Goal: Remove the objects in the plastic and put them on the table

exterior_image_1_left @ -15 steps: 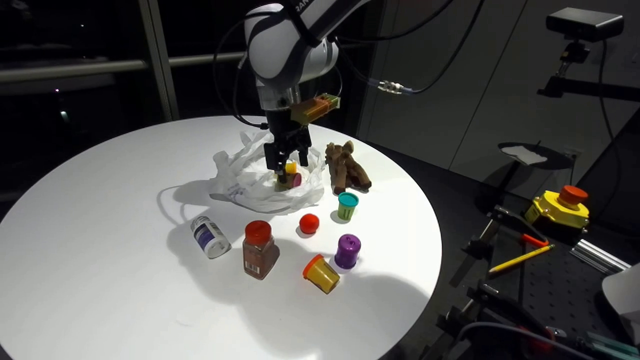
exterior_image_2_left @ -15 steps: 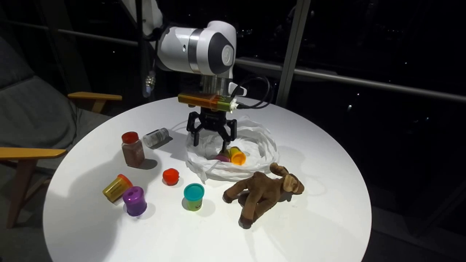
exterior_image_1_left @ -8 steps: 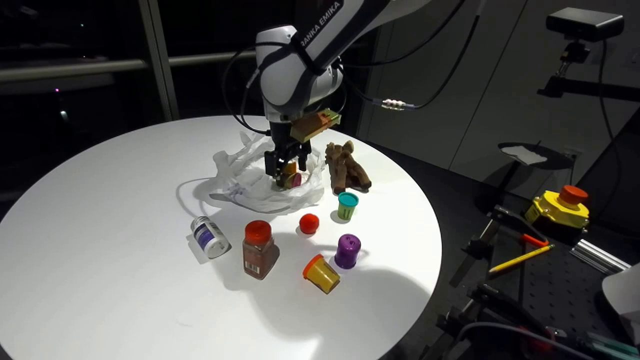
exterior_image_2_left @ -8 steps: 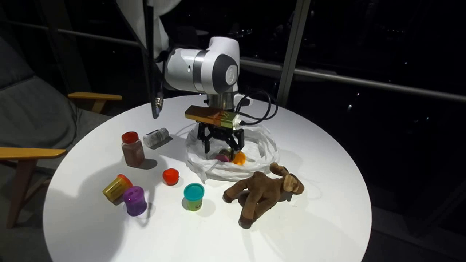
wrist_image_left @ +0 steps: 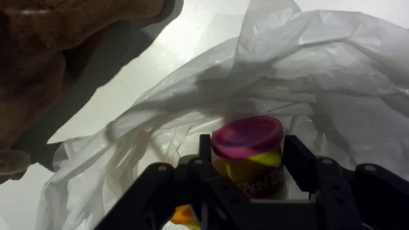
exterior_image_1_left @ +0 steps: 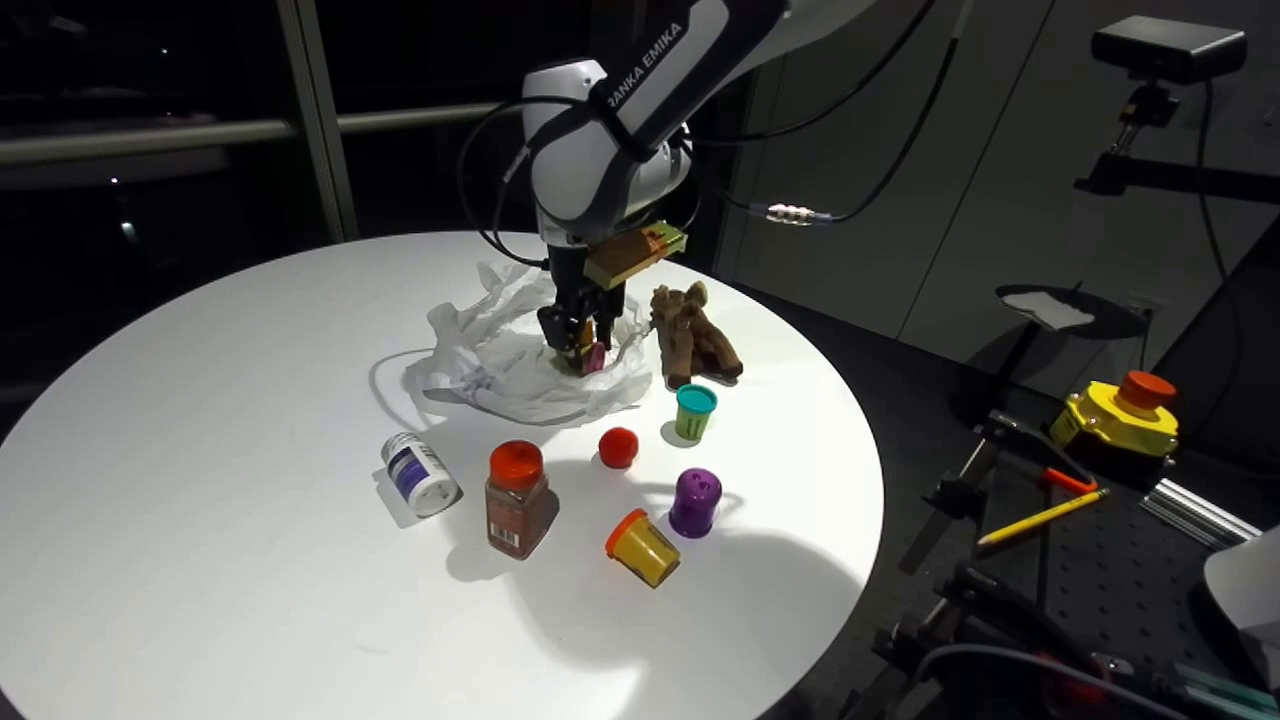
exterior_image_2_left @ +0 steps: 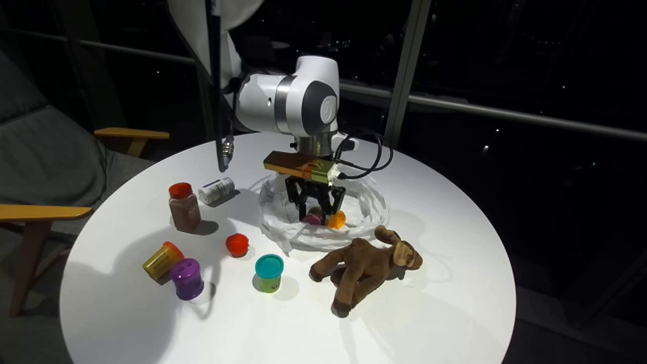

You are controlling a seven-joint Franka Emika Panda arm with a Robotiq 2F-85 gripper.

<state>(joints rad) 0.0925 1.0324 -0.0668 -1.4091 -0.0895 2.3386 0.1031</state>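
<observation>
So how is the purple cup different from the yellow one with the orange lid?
The purple cup stands up; the yellow cup lies on its side. The purple cup's top is purple with dark spots, while the yellow cup has an orange lid. Both are on the white table, outside the plastic bag.

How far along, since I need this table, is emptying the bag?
Looks partly done: brown plush toy, red ball, purple cup and red-capped bottle, among others, are on the table. Under way: the hand straddles the pink-lidded tub, grip uncertain. Left: that tub and the orange tub inside the bag.
</observation>
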